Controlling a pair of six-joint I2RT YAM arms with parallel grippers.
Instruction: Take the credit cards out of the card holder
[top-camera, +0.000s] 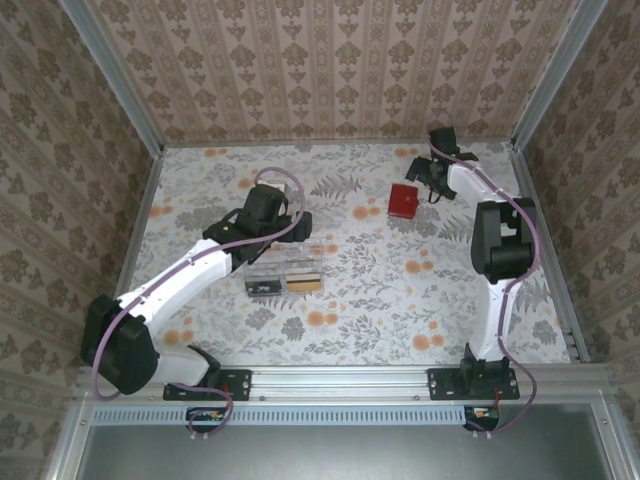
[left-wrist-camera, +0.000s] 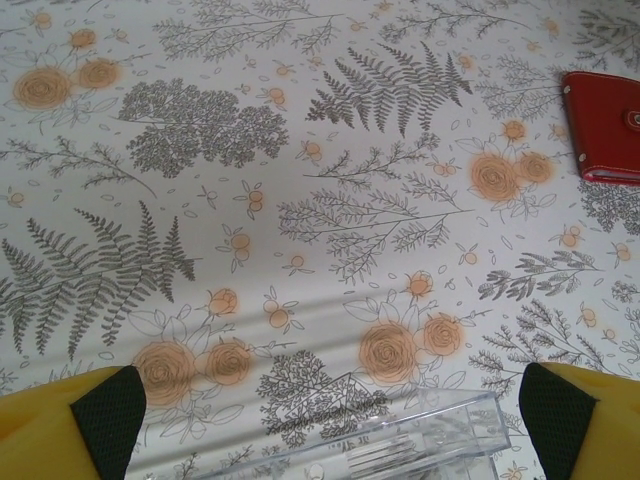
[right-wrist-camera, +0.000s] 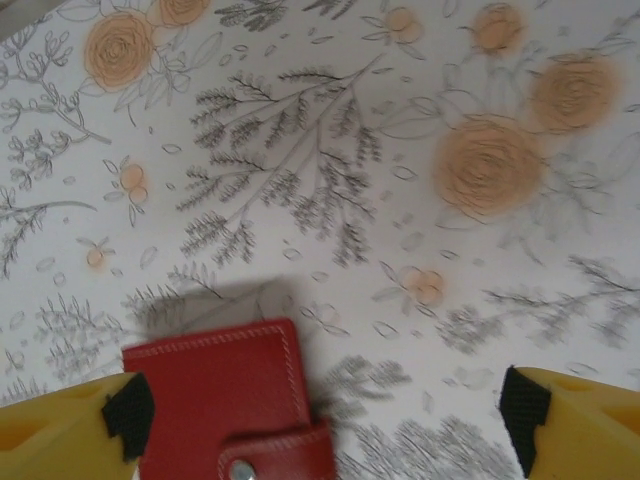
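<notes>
- A clear plastic tray (top-camera: 285, 278) lies on the flowered table (top-camera: 400, 300), left of middle. In it a dark grey credit card (top-camera: 263, 288) and a tan card (top-camera: 305, 283) sit side by side, the dark one on the left.
- Any print on the cards is too small to read.
- The left jaws stand wide. In the left wrist view the tray's clear corner (left-wrist-camera: 400, 440) reaches up between the black pads (left-wrist-camera: 108, 412), touching neither.
- The red wallet (top-camera: 403, 200) lies well right of the tray, folded shut with its snap tab across. I cannot tell if cards are inside.
- The right jaws are spread wide above the table near the wallet. In the right wrist view it lies on the table beyond the left-hand pad (right-wrist-camera: 128, 410), well clear of the other.
</notes>
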